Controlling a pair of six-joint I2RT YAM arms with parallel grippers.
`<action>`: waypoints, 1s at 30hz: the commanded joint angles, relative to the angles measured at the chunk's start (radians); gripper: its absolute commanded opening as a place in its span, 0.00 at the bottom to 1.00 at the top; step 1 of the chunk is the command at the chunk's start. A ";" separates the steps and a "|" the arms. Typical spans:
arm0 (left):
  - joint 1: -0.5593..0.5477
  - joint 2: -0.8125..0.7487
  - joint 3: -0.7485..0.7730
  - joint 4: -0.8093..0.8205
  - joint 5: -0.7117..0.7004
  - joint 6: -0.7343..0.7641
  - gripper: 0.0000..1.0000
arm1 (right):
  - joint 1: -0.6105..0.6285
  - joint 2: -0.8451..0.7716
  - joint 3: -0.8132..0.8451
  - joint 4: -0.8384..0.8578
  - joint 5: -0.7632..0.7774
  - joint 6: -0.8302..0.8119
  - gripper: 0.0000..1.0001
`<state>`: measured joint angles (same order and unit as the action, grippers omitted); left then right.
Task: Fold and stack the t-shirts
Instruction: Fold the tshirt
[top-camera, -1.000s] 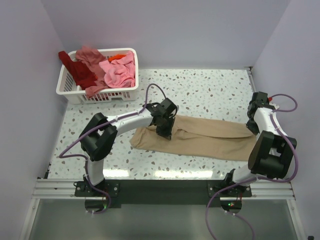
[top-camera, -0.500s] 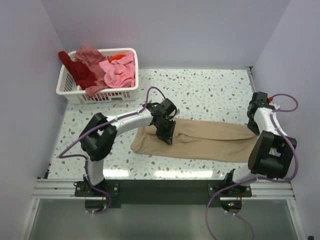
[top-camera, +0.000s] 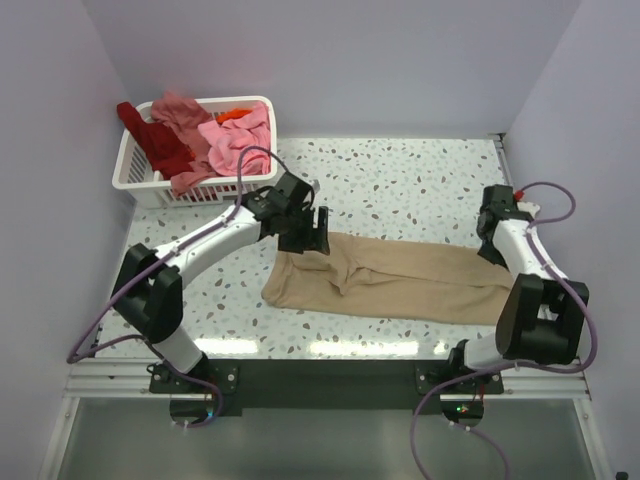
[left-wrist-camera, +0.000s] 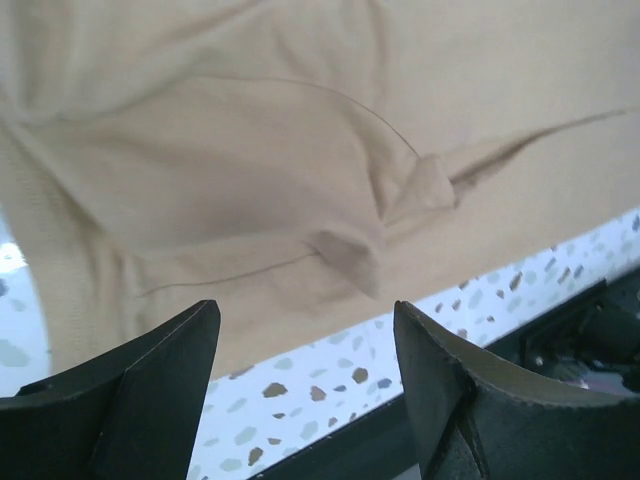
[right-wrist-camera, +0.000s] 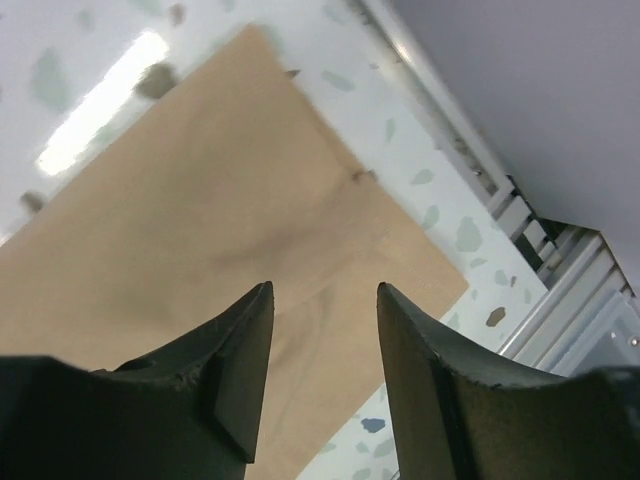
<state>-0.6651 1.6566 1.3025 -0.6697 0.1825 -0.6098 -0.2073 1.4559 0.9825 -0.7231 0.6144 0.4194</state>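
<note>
We're standing in a robot lab cell: plain walls (top-camera: 340, 60) are boxing in a speckled tabletop (top-camera: 420, 180), and cabled left arm (top-camera: 215, 240) and right arm (top-camera: 525, 255) are sitting bolted to an aluminium rail (top-camera: 330, 378).

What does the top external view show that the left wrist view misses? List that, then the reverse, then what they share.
Only top external: the white basket holding pink and red shirts, the right arm, and the whole length of the tan pants across the table.
Only left wrist: a close look at a small puckered fold in the cloth, and the left end effector seen from behind, open with nothing held.
Both: the tan pants and the speckled table.
</note>
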 joint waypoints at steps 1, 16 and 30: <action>0.004 0.005 -0.048 0.024 -0.118 0.024 0.75 | 0.124 -0.057 -0.018 -0.012 0.076 -0.001 0.52; 0.041 0.043 -0.123 0.114 -0.181 0.019 0.74 | 0.515 -0.413 -0.215 0.136 -0.436 0.087 0.70; 0.061 0.091 -0.172 0.185 -0.204 -0.005 0.73 | 1.078 -0.140 -0.124 0.252 -0.260 0.205 0.67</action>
<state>-0.6140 1.7565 1.1423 -0.5518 -0.0154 -0.6014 0.8162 1.2514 0.7906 -0.5350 0.2810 0.5903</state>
